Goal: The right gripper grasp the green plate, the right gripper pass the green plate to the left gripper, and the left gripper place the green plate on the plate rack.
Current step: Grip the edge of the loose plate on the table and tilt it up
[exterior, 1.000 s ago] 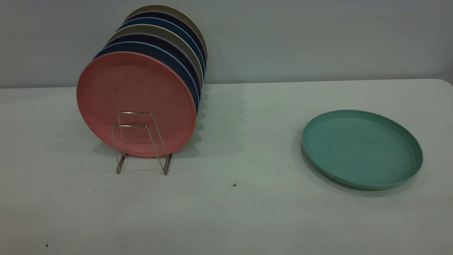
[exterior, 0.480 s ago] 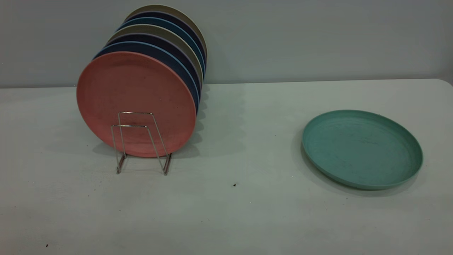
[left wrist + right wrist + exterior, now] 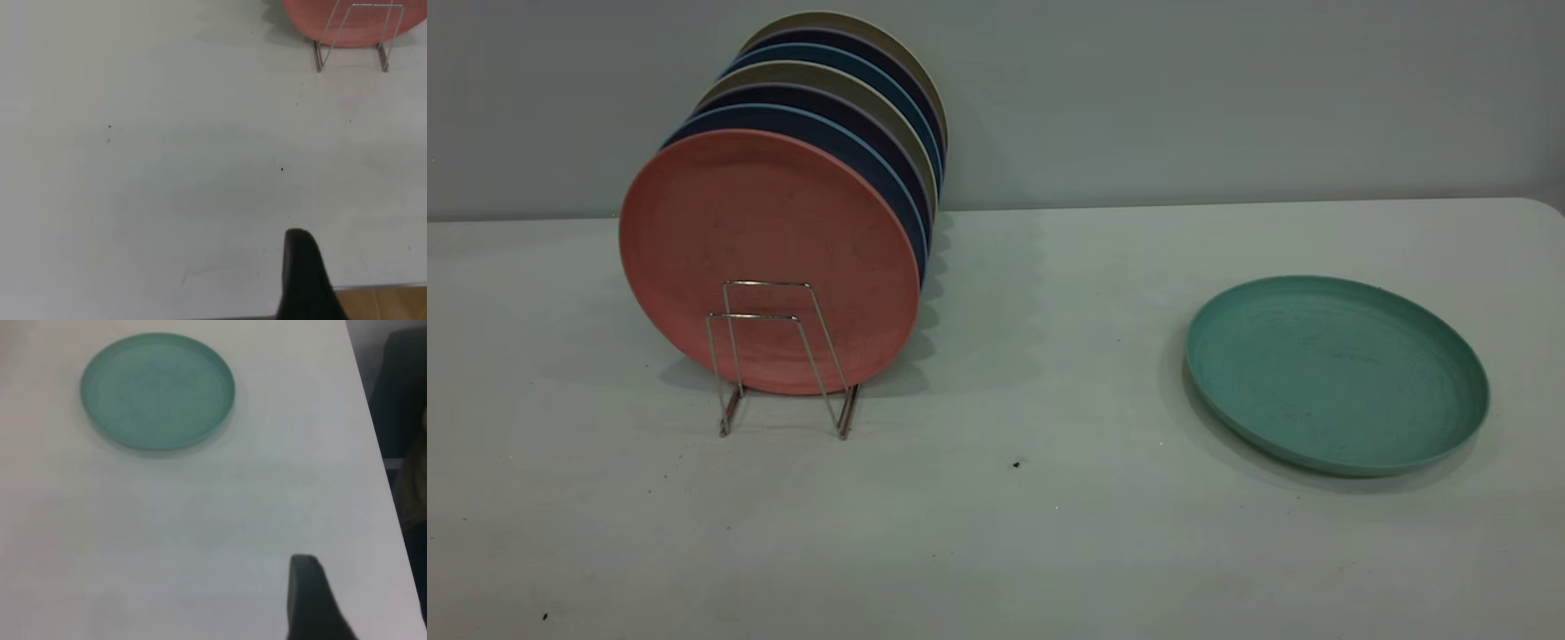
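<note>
Found the green plate point(image 3: 1336, 372) lying flat, rim up, on the surface point(image 3: 1049, 356), toward its right edge and well apart from the plate rack point(image 3: 769, 316). Noted the rack standing toward the left edge, with a salmon-pink plate point(image 3: 769, 231) upright in it at the front and a row of further plates point(image 3: 863, 124) on edge behind that one. Saw neither arm in the exterior view. Caught the left claw point(image 3: 303, 273) only in its wrist view, poised above bare surface close to an edge, far from the rack and touching nothing. Caught the right claw point(image 3: 310, 600) likewise above bare surface near an edge, well clear of the green plate. Could not tell whether either claw was clenched or released.
</note>
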Motion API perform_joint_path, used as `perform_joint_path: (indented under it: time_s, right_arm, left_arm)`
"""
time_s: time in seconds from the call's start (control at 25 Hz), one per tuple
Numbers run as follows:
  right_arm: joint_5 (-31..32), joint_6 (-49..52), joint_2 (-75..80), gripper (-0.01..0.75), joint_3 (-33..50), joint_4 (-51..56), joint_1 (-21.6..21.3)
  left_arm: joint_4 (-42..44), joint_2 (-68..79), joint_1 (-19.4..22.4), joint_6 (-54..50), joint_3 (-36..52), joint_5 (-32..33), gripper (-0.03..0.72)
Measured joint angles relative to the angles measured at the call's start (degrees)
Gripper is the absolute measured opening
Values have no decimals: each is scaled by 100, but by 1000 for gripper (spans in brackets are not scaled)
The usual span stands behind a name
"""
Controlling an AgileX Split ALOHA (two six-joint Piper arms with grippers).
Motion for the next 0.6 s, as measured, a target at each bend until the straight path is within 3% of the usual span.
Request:
perform_joint_path:
  time_s: [0.28,0.6]
  right_arm:
    - [-7,-50,0,405,-10,17,0]
    - [-773,-581,391,393,-336,489,0]
  left_arm:
    - [-110,0,-13,0,-35,-66,474]
    - [-1214,694,-41,354,-79,-1499,473]
